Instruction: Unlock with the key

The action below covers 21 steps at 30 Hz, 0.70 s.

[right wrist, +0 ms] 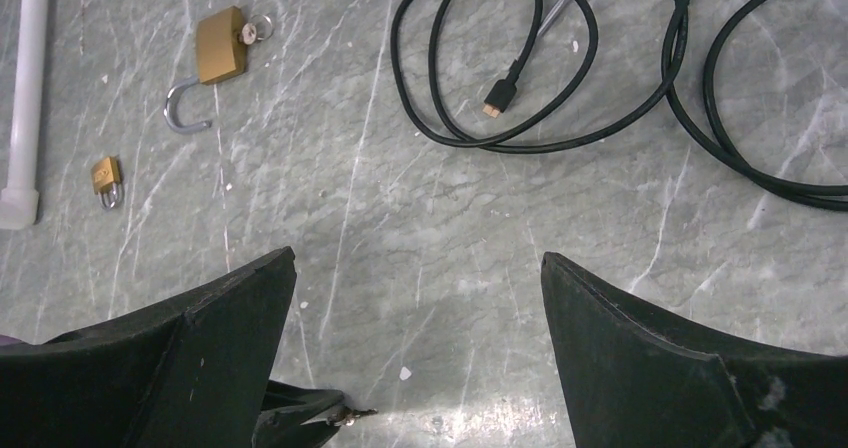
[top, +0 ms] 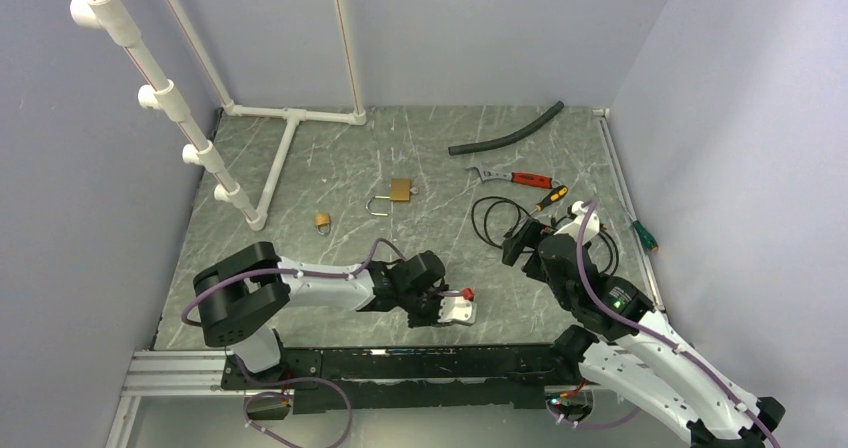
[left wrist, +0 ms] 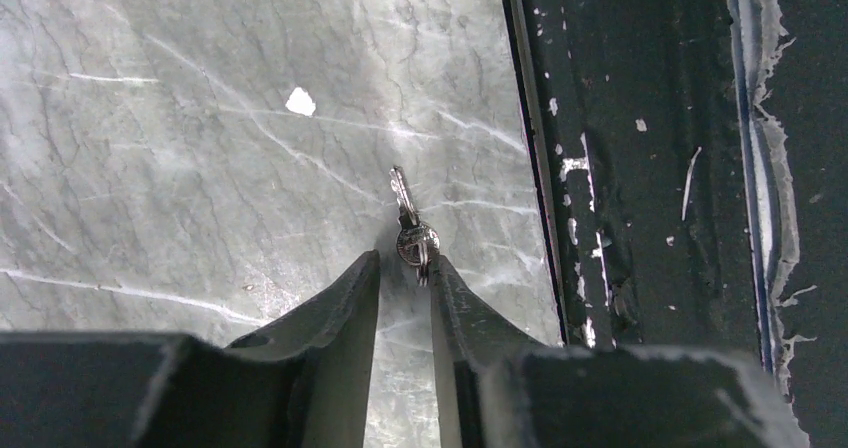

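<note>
Two arms reach over the tabletop [top: 420, 148] in the top view. The left arm [top: 320, 286] lies low, its tip just beyond the black rail [top: 400, 353], and the right arm [top: 580, 278] hovers farther from that rail.

From the left wrist we see the key [left wrist: 413, 230] lying on the stone just beside the rail. Its head sits at the mouth of the left fingers [left wrist: 340, 303], which stand a narrow gap apart. We cannot tell whether they pinch it yet. We judge the risk plain: so small and flat a key may squirt out, or be nudged against the rail, if the tips catch only its ring.

From the right wrist, the right fingers [right wrist: 200, 338] are spread wide and hold nothing. Well beyond the rail we count two padlocks: one large padlock [right wrist: 220, 43] with its shackle swung out, and one small padlock [right wrist: 105, 176]. We also count one coiled cable [right wrist: 500, 68] and one key that we are sure of.
</note>
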Each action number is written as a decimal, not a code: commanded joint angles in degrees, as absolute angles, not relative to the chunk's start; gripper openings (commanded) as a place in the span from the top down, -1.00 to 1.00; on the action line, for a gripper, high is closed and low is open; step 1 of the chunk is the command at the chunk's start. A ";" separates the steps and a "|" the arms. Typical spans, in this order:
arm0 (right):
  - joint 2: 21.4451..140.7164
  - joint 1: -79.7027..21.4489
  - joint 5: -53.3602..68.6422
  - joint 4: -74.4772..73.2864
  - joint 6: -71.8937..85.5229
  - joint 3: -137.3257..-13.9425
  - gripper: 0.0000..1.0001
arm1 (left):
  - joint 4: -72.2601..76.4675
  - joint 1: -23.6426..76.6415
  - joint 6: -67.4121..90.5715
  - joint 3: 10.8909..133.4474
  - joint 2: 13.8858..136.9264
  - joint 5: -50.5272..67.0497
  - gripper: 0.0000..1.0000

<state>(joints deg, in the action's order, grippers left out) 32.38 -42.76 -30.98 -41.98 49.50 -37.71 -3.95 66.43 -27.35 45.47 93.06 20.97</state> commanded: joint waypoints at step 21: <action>32.72 -42.28 -26.66 -35.08 48.78 -35.99 -0.88 | -4.38 67.41 -18.66 45.92 82.25 15.76 1.00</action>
